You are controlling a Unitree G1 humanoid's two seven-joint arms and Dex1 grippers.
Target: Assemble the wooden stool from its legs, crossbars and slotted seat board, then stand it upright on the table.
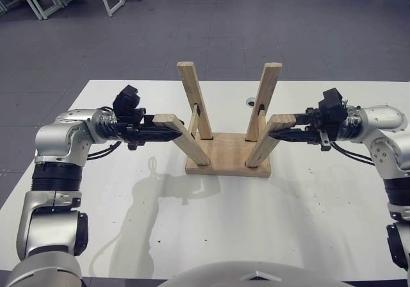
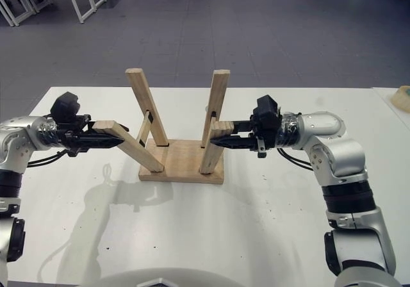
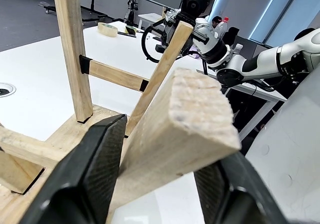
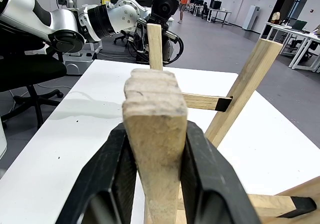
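Stool [image 1: 227, 151] sat upside down at mid-surface, with one end effector on each near leg.
Its seat board [image 1: 225, 164] lay flat on the white surface [image 1: 256, 236], and the four legs pointed up and splayed outward. The left end effector [image 1: 178, 134] was clamped on the tip of the near left leg [image 1: 192, 147], the right end effector [image 1: 273, 135] on the near right leg [image 1: 262, 149]. From the head views the crossbars [image 3: 117, 75] could be seen between the legs, but the board's slots could not be made out.

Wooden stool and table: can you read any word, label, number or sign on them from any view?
No readable text.
The upturned pale wooden stool carries no print or label.
The white table bears no writing either.
Anything in the room behind is too small to read.
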